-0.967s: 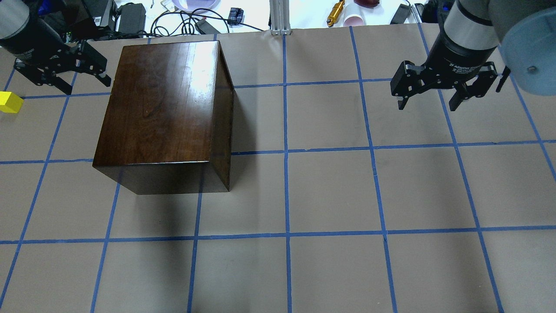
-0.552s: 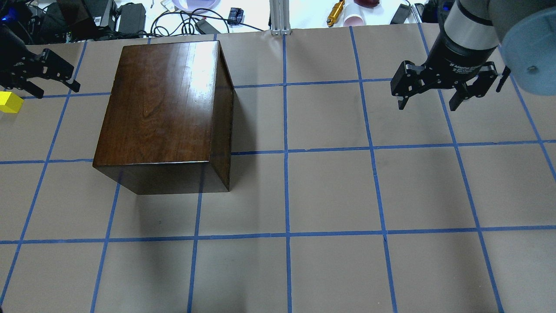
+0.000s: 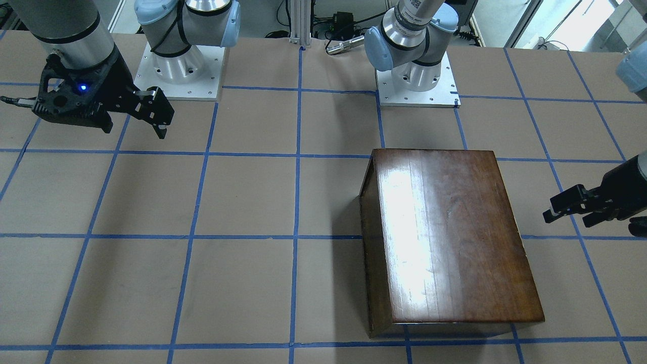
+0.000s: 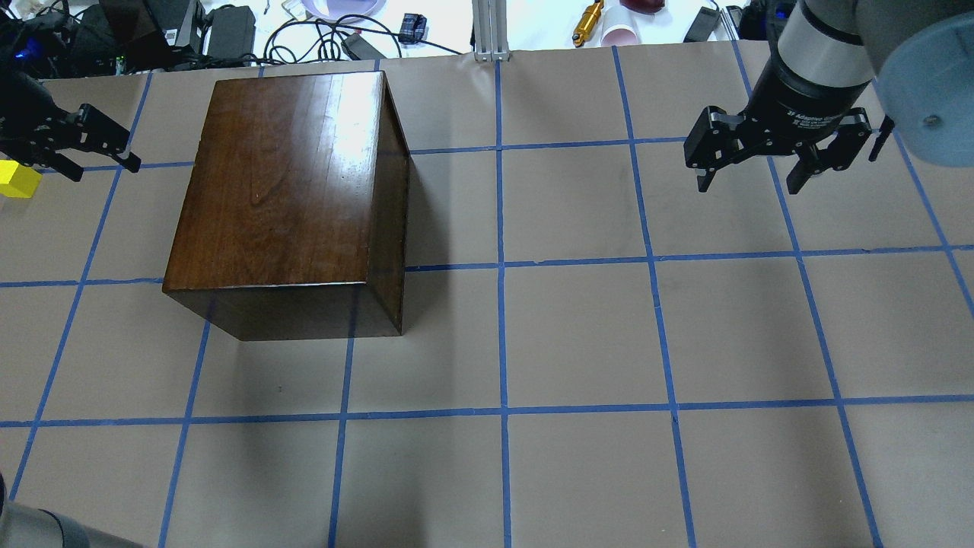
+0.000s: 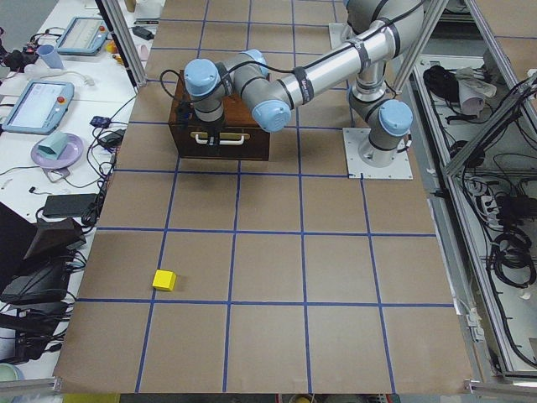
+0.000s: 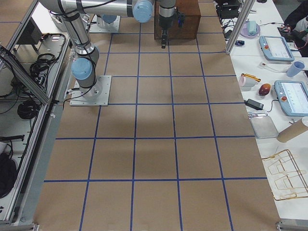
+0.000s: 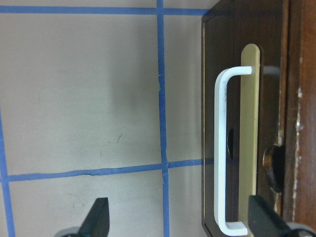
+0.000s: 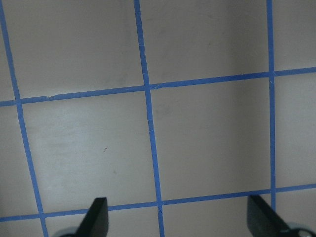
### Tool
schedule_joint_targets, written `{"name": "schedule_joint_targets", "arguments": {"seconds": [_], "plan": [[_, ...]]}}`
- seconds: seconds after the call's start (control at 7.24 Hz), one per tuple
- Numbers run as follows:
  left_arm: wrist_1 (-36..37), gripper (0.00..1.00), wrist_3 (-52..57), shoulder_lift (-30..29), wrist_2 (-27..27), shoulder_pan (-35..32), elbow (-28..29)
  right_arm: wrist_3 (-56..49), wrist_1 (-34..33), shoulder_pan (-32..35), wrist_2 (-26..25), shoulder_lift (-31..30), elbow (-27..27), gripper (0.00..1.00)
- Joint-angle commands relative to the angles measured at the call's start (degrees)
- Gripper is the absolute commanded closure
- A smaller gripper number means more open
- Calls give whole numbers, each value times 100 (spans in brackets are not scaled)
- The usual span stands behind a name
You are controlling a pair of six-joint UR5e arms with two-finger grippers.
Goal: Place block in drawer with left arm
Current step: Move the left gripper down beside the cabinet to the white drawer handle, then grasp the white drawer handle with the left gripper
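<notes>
The yellow block (image 4: 15, 180) lies on the table at the far left edge; it also shows in the exterior left view (image 5: 164, 280). My left gripper (image 4: 106, 170) hangs open and empty between the block and the dark wooden box (image 4: 281, 175), touching neither. In the left wrist view the open gripper (image 7: 180, 219) faces the box side (image 7: 232, 74), which has a white handle (image 7: 221, 148) on a brass plate. No pale drawer tray shows; the drawer looks shut. My right gripper (image 4: 749, 186) is open and empty, far right.
The brown table (image 4: 578, 335) has a grid of blue tape lines. Cables, a cup and tools lie beyond its far edge (image 4: 335, 34). Both arm bases (image 3: 417, 76) stand at the robot side. The block sits close to the table's left end.
My left gripper has moved left, away from the box's corner toward the block, and has dropped slightly. The right arm, box and block have not moved.
</notes>
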Motion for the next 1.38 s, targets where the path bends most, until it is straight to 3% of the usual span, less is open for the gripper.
{"name": "schedule_joint_targets", "arguments": {"seconds": [0.0,1.24], "plan": [[25,0,460,-228,-133,2,-42,0,0,0,0,0,0,0],[16,0,736,-527,-326,-7,-314,0,0,0,0,0,9,0]]}}
